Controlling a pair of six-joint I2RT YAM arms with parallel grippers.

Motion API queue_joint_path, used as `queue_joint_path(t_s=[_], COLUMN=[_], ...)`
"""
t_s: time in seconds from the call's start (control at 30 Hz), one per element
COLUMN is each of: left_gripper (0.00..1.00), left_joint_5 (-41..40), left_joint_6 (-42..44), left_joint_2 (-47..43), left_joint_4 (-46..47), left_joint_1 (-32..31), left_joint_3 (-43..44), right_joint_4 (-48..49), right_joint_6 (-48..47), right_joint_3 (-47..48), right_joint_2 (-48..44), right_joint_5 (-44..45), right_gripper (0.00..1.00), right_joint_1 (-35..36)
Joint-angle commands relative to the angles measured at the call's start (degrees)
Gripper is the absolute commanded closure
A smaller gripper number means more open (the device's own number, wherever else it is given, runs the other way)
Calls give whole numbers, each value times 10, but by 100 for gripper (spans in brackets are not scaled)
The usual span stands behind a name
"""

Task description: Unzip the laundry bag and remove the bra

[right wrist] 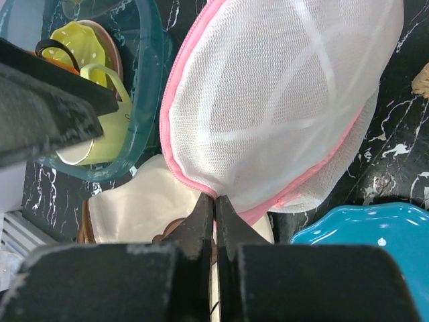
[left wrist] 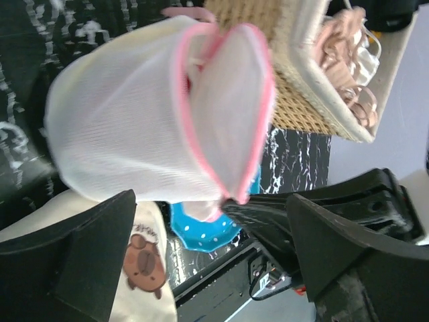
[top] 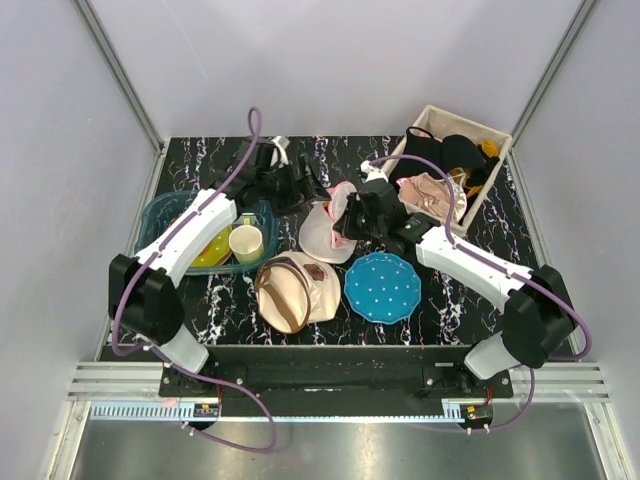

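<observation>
My right gripper (right wrist: pixel 214 201) is clenched, its two fingertips pressed together on the pink rim (right wrist: pixel 201 181) at the lower edge of the laundry bag (right wrist: pixel 281 100), so I am holding the bag by that seam. The bag (top: pixel 325 232) stands on edge near the middle of the black marbled table (top: pixel 440 300), between my two grippers; I cannot tell whether its underside touches the tabletop. My left gripper (left wrist: pixel 211 196) is released, its fingers spread wide on either side of the bag and gripping nothing. From the left wrist view the mesh dome (left wrist: pixel 120 121) faces me and the pink-edged mouth gapes partly open along the top, though what lies inside is too blurred to make out. Just below the bag lie the beige canvas bag (top: pixel 295 290) and the blue dotted plate (top: pixel 383 287), side by side. To the left sits a teal tub (top: pixel 160 215) with a yellow cup (top: pixel 246 243) in it, and at the far right corner a woven box (top: pixel 465 115) holds dark and pink fabric.
</observation>
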Motion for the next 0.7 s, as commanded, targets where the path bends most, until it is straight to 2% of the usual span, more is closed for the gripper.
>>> queue_joint_path(t_s=[0.0, 0.1, 0.47, 0.53, 0.57, 0.63, 0.67], left_gripper=[4, 9, 12, 19, 43, 100, 100], left_joint_5=[47, 75, 95, 93, 95, 91, 92], left_joint_6=[-59, -80, -55, -44, -41, -35, -32], left_joint_2=[-41, -18, 92, 128, 140, 147, 148], left_joint_4=[62, 105, 86, 62, 56, 44, 36], left_joint_1=[49, 66, 47, 35, 28, 27, 28], left_joint_3=[-71, -89, 8, 33, 39, 55, 59], right_joint_4=[36, 38, 32, 30, 25, 19, 10], right_joint_6=[18, 21, 21, 21, 21, 19, 19], right_joint_3=[-11, -16, -19, -17, -17, -19, -21], right_joint_2=[-31, -30, -33, -33, -36, -44, -50], right_joint_5=[-16, -16, -16, -16, -16, -14, -10], right_gripper=[100, 100, 100, 100, 100, 100, 100], right_joint_1=[-2, -3, -3, -2, -3, -2, -2])
